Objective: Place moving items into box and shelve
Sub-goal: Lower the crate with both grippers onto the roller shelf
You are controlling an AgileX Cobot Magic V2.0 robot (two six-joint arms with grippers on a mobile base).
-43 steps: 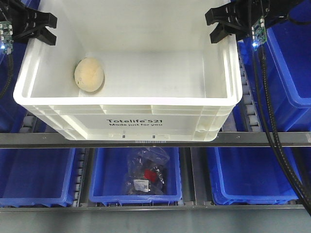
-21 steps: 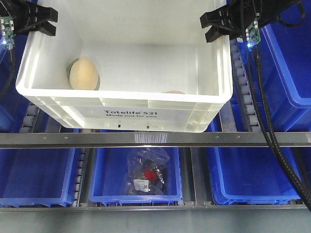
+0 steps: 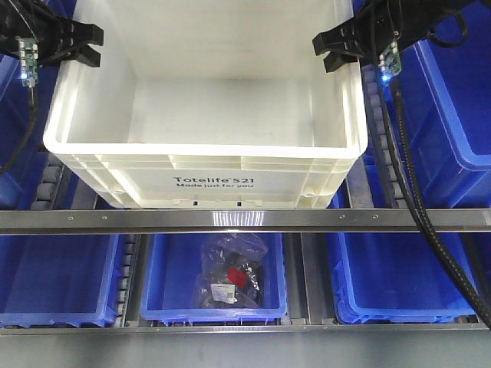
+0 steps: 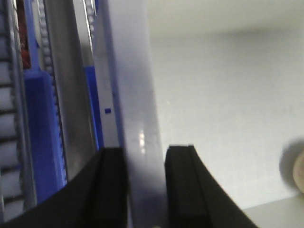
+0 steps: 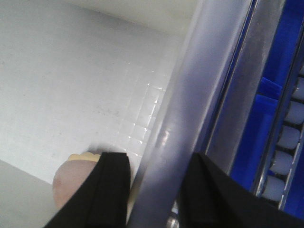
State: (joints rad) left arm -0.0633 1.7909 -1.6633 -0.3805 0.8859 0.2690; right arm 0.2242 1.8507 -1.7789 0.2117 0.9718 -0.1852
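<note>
The white box (image 3: 201, 150), printed "Totelife 521", rests on the upper shelf level above the metal rail. My left gripper (image 3: 84, 44) is shut on the box's left wall, with its jaws either side of the rim (image 4: 135, 95). My right gripper (image 3: 335, 48) is shut on the right wall in the same way (image 5: 190, 95). In the front view both balls are hidden behind the front wall. The right wrist view shows the pinkish-brown ball (image 5: 71, 183) on the box floor beside my inner finger. The left wrist view shows a pale ball edge (image 4: 299, 173) at far right.
Blue bins (image 3: 453, 115) flank the box on both sides, and more sit on the lower level. The lower middle bin (image 3: 165, 284) holds a clear bag of items (image 3: 230, 280). A metal shelf rail (image 3: 245, 220) runs across below the box. Roller tracks (image 3: 383, 153) lie beside it.
The box has moved further back onto the shelf and a little to the right, with both grippers still on its walls. The cream ball has dropped out of the front view behind the front wall.
</note>
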